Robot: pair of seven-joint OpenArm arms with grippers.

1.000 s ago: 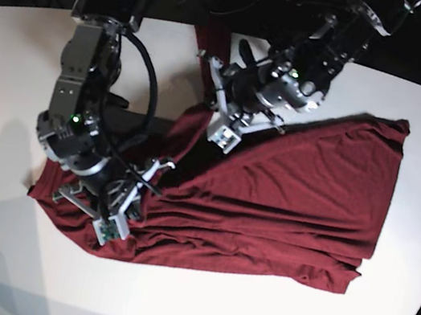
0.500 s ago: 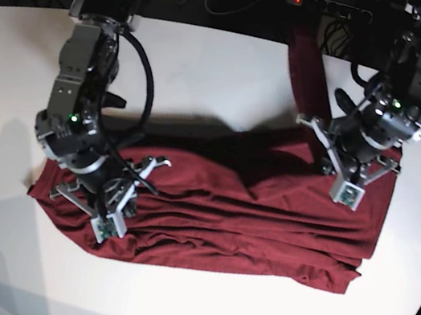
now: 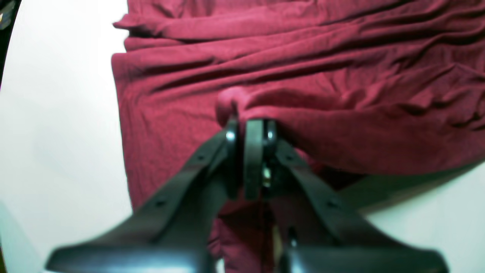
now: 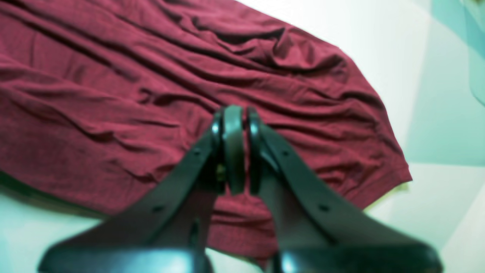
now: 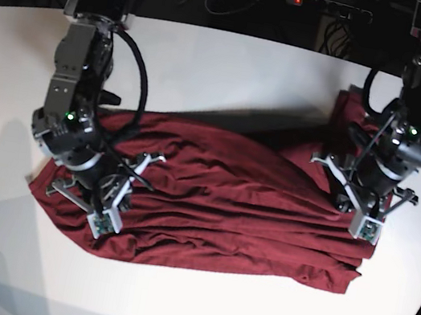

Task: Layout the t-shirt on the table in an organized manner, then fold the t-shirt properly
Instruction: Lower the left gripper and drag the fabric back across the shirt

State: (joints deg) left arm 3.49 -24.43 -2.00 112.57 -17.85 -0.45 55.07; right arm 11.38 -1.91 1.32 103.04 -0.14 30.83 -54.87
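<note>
The maroon t-shirt (image 5: 242, 212) lies spread across the white worktop (image 5: 226, 70) as a broad, rumpled band, so the laying-out looks partly done and no fold has begun. Long ridges run lengthwise through the soft knit, and its edges are uneven. The left pincer (image 3: 250, 129) is clenched on a pinched hump of cloth at one end. The right pincer (image 4: 233, 121) is also clamped tight at the other end, but empty above the fabric. Smoothing and folding remain.

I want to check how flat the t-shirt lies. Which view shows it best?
The base view: the whole t-shirt shows, spread wrinkled across the table. Each wrist view shows only nearby folds behind its end effector.
</note>
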